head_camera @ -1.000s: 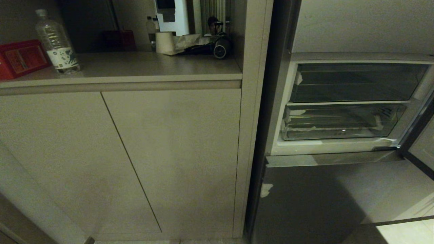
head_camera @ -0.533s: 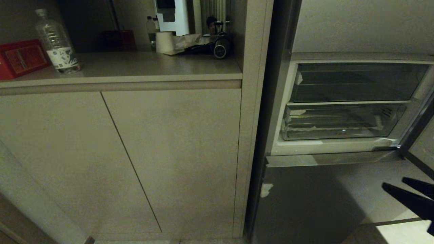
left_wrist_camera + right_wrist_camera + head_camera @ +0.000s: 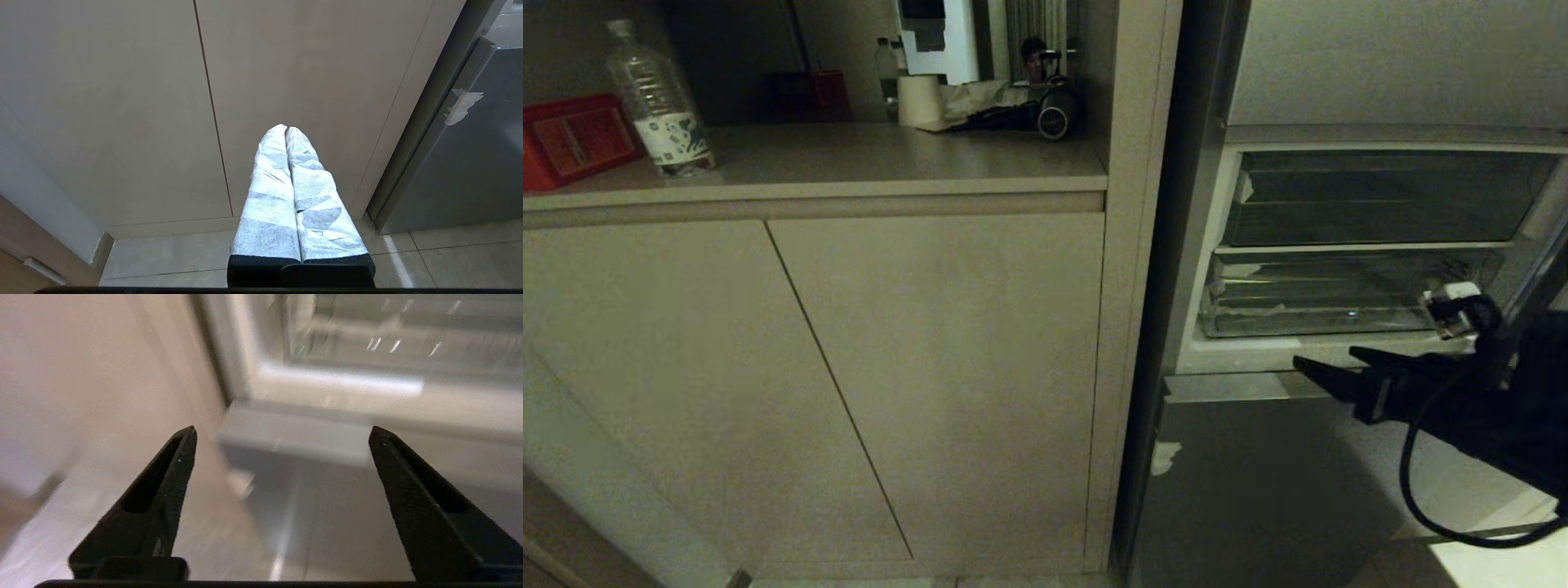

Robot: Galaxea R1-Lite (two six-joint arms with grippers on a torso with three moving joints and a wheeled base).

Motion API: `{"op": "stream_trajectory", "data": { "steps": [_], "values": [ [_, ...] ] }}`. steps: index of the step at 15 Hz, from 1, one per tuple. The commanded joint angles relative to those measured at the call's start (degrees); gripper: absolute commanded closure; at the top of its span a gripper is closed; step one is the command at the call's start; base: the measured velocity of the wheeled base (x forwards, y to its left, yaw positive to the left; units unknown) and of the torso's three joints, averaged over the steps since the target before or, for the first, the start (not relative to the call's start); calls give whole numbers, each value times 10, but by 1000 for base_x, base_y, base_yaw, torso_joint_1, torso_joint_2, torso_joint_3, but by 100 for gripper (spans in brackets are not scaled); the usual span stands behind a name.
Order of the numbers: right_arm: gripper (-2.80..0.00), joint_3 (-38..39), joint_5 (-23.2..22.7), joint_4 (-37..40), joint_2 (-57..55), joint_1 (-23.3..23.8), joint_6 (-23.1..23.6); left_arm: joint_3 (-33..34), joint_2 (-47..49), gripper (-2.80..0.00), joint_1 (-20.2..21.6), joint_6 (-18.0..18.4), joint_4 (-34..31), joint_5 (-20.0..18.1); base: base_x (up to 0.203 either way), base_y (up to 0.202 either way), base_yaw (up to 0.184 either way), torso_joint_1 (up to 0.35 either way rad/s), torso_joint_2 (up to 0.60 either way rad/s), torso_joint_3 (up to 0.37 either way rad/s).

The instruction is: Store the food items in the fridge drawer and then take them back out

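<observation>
The fridge drawer (image 3: 1339,306) is a clear, shallow drawer with whitish tape scraps, pushed in at the bottom of the open fridge compartment. It shows blurred in the right wrist view (image 3: 388,335). My right gripper (image 3: 1327,359) reaches in from the right, just below and in front of the drawer at the white sill. It is open (image 3: 282,430) with nothing between its black fingers. My left gripper (image 3: 286,130) is shut, with white-wrapped fingers, low in front of the cabinet doors and outside the head view. The food items are out of view.
A beige cabinet (image 3: 931,367) stands left of the fridge. On its counter are a water bottle (image 3: 658,98), a red box (image 3: 572,139) and a paper roll (image 3: 919,102). The grey lower fridge door (image 3: 1258,490) is shut. The open upper door's edge (image 3: 1539,286) is at the far right.
My right arm has come into the head view from the lower right and moved forward and leftward to the sill under the drawer. The left gripper's view gives no earlier frame.
</observation>
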State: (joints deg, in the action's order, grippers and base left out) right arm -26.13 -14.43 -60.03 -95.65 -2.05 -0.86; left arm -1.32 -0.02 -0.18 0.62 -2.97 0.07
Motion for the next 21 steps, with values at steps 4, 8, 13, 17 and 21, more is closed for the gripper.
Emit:
{"op": "stream_trajectory", "data": {
  "steps": [4,8,13,17,21],
  "values": [
    [-280,-60,51,-152,-162,-35,13,0,0,0,0,0,0,0,0,0,0,0,0,0],
    [-280,-132,87,-167,-230,-56,12,1,0,0,0,0,0,0,0,0,0,0,0,0],
    [-280,-192,107,-186,-272,-62,10,0,0,0,0,0,0,0,0,0,0,0,0,0],
    [-280,-228,114,-185,-284,-64,10,0,0,0,0,0,0,0,0,0,0,0,0,0],
    [-280,-262,115,-184,-304,-64,10,0,0,0,0,0,0,0,0,0,0,0,0,0]
  ]
}}
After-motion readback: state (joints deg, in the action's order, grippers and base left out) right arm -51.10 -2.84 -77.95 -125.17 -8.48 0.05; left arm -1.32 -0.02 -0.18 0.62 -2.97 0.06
